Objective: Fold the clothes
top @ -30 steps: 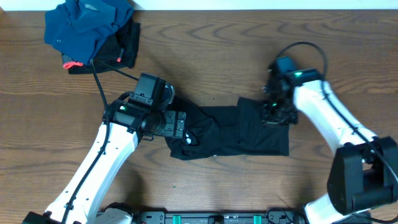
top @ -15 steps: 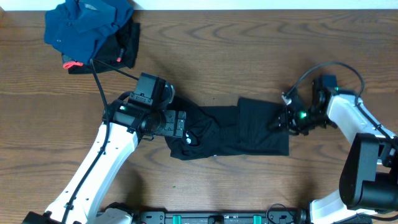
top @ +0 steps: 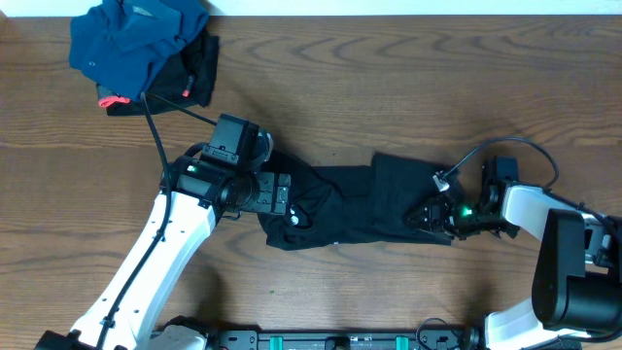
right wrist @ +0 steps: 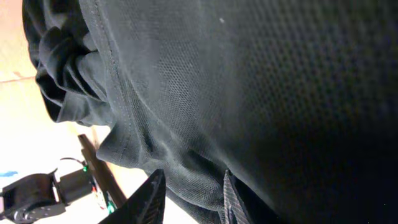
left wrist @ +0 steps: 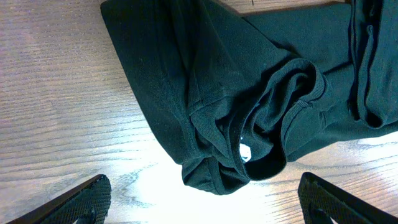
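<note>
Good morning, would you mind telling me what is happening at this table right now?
Two robot arms are working on a black garment that lies as a rumpled strip on the table. The left gripper hovers wide open above its collar end, holding nothing. The right gripper is low at the opposite end, fingers slightly apart at the hem; whether it grips the cloth is unclear. A dark blue garment sits bunched in a far corner.

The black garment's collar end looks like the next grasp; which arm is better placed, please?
Left. The left hand, open, hangs directly over the collar; the right hand sits at the opposite end.
</note>
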`<state>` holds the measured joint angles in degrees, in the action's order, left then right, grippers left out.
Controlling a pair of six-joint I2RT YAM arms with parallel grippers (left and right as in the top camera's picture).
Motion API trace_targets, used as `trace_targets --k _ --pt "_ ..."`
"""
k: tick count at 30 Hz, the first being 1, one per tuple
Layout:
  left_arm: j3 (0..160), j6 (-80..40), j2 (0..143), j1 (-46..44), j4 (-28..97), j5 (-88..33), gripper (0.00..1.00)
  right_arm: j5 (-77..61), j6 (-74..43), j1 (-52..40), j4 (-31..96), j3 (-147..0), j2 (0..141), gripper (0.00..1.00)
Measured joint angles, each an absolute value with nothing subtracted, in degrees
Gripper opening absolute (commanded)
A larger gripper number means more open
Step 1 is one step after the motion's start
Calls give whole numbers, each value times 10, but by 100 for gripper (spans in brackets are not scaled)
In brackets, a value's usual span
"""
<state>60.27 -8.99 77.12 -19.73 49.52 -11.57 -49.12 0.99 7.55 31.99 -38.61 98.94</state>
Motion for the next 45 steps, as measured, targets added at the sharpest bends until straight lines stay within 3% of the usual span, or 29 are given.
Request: trace_targets --k 8,12,16,17,22,35,45 --pt "603 -97 771 -197 487 -114 98 -471 -11 75 369 -417 989 34" --pt "603 -127 771 -191 472 -103 98 -467 -11 75 411 -465 987 60" --pt "603 -157 772 -176 464 -78 98 -476 -7 75 466 -532 980 96" --pt "603 -164 774 -168 461 -71 98 -478 -1 75 486 -555 979 99" --pt "603 -166 809 -118 446 -80 98 -458 7 75 542 -616 977 99" --pt "602 -82 939 -106 369 -308 98 -391 22 75 581 -660 976 99" --pt "602 -75 1009 -106 377 -316 98 -387 28 75 589 -660 976 99"
